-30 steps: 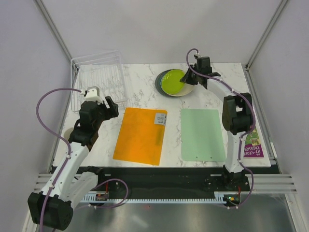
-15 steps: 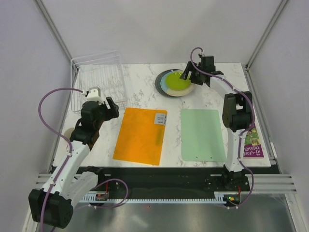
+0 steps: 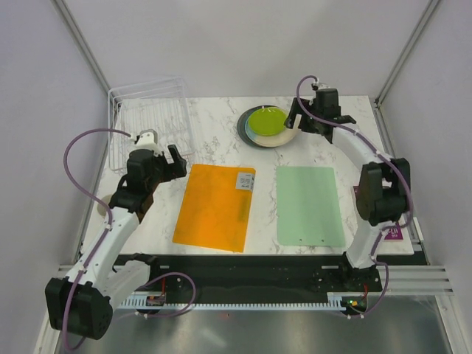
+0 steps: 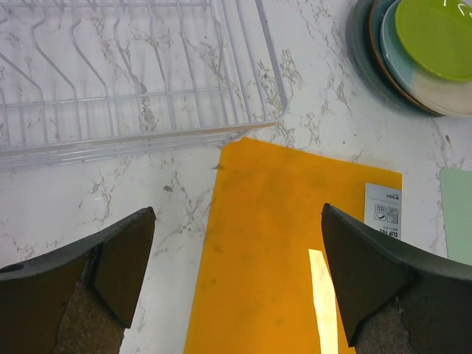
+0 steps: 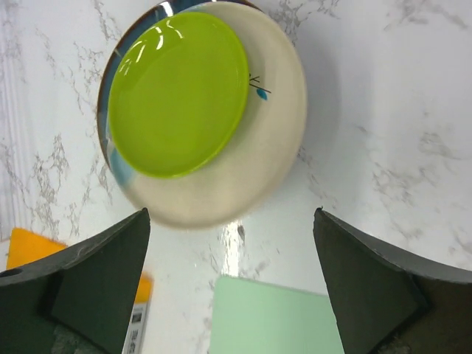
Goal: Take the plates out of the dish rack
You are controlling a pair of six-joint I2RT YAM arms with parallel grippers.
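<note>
Plates (image 5: 274, 110) stacked, left tool (image 4: 237, 209), right tool (image 5: 231, 211) wide, empty

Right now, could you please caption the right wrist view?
Open right hand clear of round lime green plate atop cream plate.

The small lime green plate (image 5: 177, 92) looks glazed and glossy; the cream plate (image 5: 276, 125) beneath is smooth, duller. The white marble-patterned tabletop (image 5: 383, 110) is smooth with faint sheen. The flat orange rectangular mat (image 4: 273, 258) looks like matt plastic. The thin white wire dish rack (image 4: 133, 88) looks shiny.
</note>
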